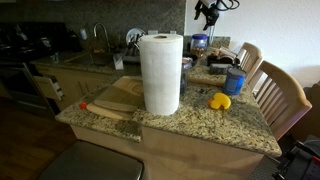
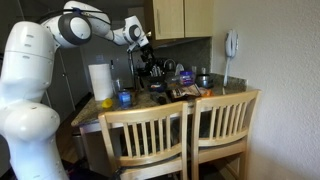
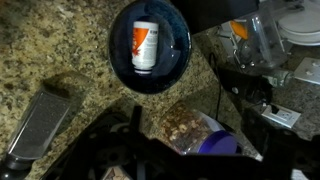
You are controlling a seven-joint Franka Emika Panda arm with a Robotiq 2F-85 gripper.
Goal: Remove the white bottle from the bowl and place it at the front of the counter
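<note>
Looking down through the wrist camera, I have the small white bottle with the reddish-orange marking [image 3: 146, 44] inside the round dark-blue bowl [image 3: 172, 66]. Its length runs toward the top of the picture. Whether it lies flat or leans on the bowl's wall I cannot tell. The bowl sits on the speckled brown-grey granite counter [image 3: 60, 50], with bare stone to its left. Just below the bowl a clear jar of brown crumbly stuff [image 3: 185, 125] stands on the stone, and a blue-purple lid [image 3: 222, 146] shows at the jar's top. To the right of the bowl is a huddle of jars and dark items too blurred to name.

In an exterior view the gripper [image 1: 207, 13] hangs high over the far end of the worktop, well above the stone and touching nothing. In the wrist view one grey finger [image 3: 40, 122] sits far out to the side. From that I read the jaws as spread wide, with nothing between them.

Near the front edge of the worktop the big white paper towel roll [image 1: 160, 72] stands upright. A wooden cutting board [image 1: 113, 100] lies beside it, toward the sink-side corner. A small yellow object [image 1: 219, 101] rests near the chair-side edge, and a blue cylindrical container [image 1: 235, 81] stands just beyond it. Two pale wooden slat-back chairs [image 2: 185, 135] are drawn up to that edge.
</note>
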